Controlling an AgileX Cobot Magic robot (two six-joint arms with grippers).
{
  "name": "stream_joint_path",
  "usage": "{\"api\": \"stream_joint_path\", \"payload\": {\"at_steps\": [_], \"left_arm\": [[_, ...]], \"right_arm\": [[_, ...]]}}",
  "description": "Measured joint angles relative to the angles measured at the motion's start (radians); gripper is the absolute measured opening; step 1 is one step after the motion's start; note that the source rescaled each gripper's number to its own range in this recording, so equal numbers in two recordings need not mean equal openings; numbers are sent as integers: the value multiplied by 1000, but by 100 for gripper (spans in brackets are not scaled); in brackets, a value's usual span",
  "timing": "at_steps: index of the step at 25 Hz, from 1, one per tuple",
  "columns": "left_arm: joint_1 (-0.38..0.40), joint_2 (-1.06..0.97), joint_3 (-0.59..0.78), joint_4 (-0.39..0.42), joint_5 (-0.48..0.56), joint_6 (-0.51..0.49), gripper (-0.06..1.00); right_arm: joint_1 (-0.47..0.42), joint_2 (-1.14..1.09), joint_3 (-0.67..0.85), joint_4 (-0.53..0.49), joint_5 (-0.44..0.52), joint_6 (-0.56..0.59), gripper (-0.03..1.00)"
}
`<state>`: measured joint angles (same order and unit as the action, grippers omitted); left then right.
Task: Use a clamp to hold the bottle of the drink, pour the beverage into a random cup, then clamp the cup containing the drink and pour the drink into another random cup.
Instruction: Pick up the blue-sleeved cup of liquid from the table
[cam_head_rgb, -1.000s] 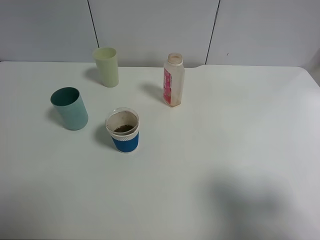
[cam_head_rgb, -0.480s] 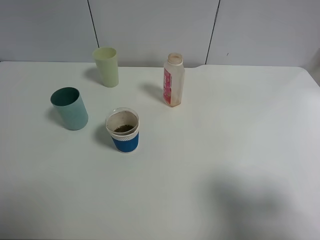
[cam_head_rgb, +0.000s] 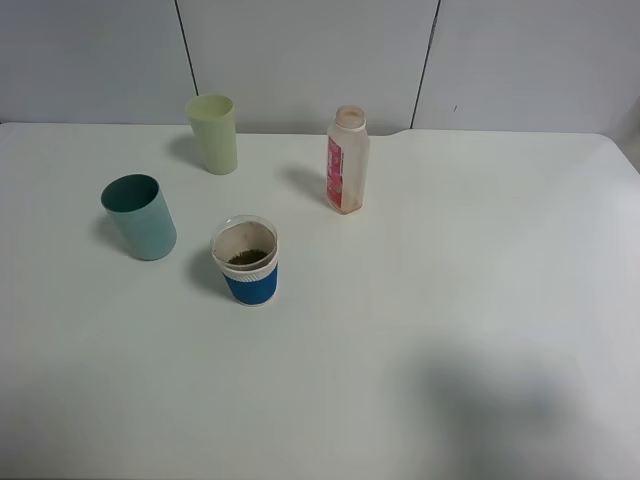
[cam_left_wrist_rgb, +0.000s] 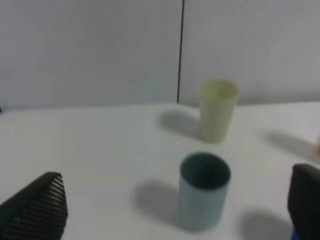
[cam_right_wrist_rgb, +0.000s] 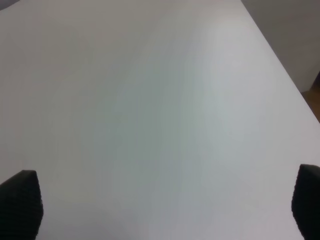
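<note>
Plainly, the bottle (cam_head_rgb: 347, 160) stands upright, neck upward.

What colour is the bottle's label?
The label on the small translucent plastic bottle is red-pink; exterior high view shows it best.

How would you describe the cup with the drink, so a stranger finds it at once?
On the white table, three cups stand left of the bottle. Yours is the paper cup nearest the camera. Unlike the teal tumbler and the pale green tumbler, it is short, with a blue ribbed sleeve and dark liquid inside.
</note>
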<state>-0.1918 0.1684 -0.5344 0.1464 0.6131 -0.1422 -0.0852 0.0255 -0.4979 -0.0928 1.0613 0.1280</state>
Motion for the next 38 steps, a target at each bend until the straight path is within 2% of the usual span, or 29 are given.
{"api": "stream_joint_path", "payload": {"at_steps": [5, 9, 17, 21, 31, 38], "left_arm": [[0, 125, -2, 23, -124, 1, 66], [0, 203, -2, 40, -185, 5, 66], [0, 322, -2, 60, -246, 17, 66], [3, 373, -2, 60, -273, 26, 61], [92, 445, 2, 60, -346, 35, 59], [95, 452, 143, -52, -515, 80, 59]], "right_arm": [[0, 0, 0, 0, 0, 0, 100], [0, 0, 0, 0, 0, 0, 100], [0, 0, 0, 0, 0, 0, 100], [0, 0, 0, 0, 0, 0, 100], [0, 0, 0, 0, 0, 0, 100], [0, 0, 0, 0, 0, 0, 100]]}}
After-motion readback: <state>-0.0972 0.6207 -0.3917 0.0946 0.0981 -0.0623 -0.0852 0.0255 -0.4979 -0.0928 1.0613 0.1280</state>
